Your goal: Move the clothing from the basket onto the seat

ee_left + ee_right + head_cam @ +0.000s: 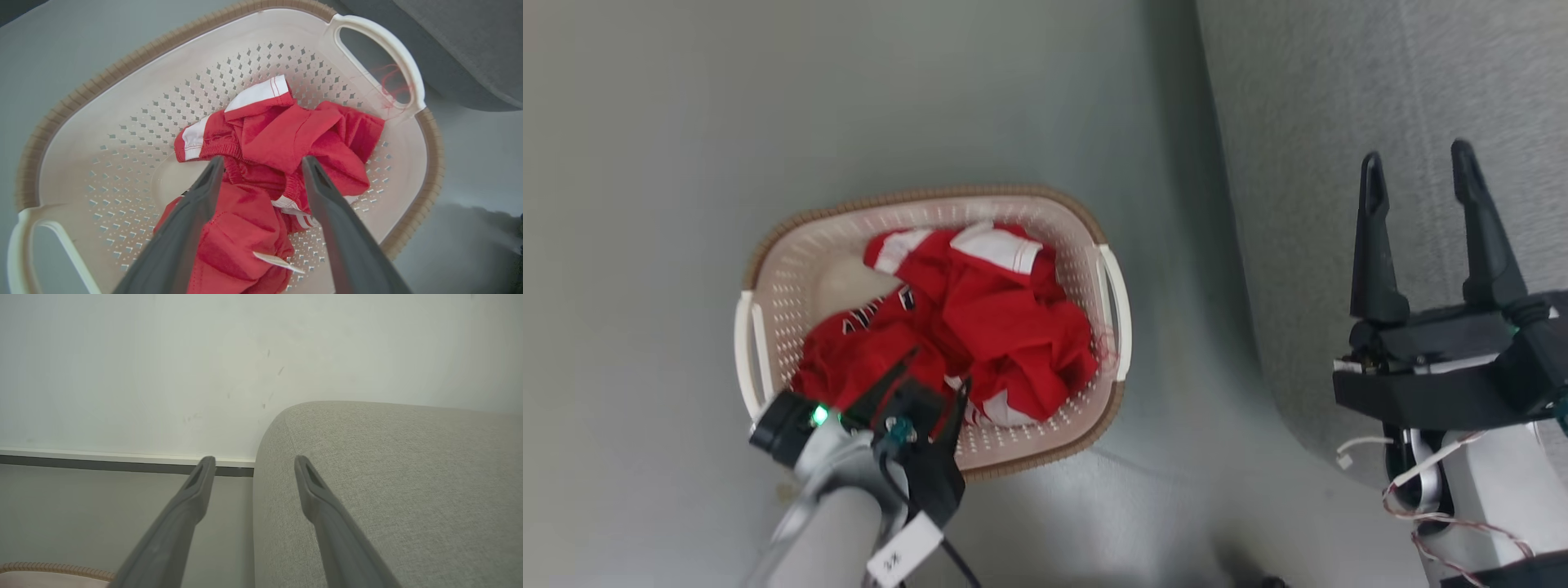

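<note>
My left hand [262,161], spread wide, hangs over the clothing [278,139] crumpled mid-frame in the basket [122,102]. It looks light, limp and slippery, so I'd pinch a thick bunched fold.

Red clothing [980,318] with white bands, cream basket [784,269] brown-rimmed, grey seat [1339,122].

We list two units, left gripper [938,369] and right gripper [1417,155]: each has two long, tapering, dark grey fingers [327,514], slotted near the tip. We note black angular wrist housings [1437,384], a green light [819,415] on the left one, and pale rounded forearms [829,531]. Left: white tag [905,549] with dark handwritten marks, black cable [960,563]. Right: thin red-and-white wires [1429,523], small white plug [1343,460].
</note>
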Available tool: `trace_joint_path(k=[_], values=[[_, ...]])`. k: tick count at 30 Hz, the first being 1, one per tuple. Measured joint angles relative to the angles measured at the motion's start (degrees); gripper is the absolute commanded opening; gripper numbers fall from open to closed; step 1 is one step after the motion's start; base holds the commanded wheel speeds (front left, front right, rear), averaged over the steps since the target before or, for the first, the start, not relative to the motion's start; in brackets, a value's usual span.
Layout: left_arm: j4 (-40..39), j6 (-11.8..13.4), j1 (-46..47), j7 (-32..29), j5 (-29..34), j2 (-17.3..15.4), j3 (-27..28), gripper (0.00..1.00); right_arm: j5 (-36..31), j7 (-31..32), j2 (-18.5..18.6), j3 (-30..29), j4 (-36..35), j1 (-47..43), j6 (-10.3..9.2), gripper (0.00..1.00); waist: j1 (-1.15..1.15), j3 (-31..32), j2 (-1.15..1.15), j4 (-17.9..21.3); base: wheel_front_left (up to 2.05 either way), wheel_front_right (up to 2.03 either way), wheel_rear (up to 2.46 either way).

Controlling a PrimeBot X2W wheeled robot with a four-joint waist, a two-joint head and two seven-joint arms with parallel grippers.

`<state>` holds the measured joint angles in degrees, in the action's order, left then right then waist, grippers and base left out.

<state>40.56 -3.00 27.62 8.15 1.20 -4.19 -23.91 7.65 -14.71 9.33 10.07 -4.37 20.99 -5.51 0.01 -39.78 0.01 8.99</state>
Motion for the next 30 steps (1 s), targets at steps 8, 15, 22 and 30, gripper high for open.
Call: trace_joint_path(k=[8,15,22,30], values=[[4.5,1.7,4.8,-2.0,1.8,-0.1,0.6,1.0,-0.2,0.0,-0.6,0.1,0.2,3.5,0.32,1.0,0.0,-6.1,0.0,0.5,0.0,0.0,0.0],[7.8,4.4,6.6,-3.0,2.9,-0.1,0.8,1.0,-0.6,0.0,-1.4,0.5,1.4,4.6,0.98,1.0,-0.01,-8.5,-0.01,0.7,0.0,0.0,0.0],[10.0,7.3,9.1,-3.0,4.6,-1.0,0.8,1.0,-0.6,0.0,-2.0,1.0,2.4,5.1,1.05,1.0,-0.01,-9.0,-0.01,1.0,0.0,0.0,0.0],[13.5,8.5,9.8,-5.0,5.3,-0.7,1.0,1.0,-0.6,0.0,-2.7,1.2,3.1,5.3,1.49,1.0,-0.01,-9.3,-0.01,1.5,0.0,0.0,0.0]])
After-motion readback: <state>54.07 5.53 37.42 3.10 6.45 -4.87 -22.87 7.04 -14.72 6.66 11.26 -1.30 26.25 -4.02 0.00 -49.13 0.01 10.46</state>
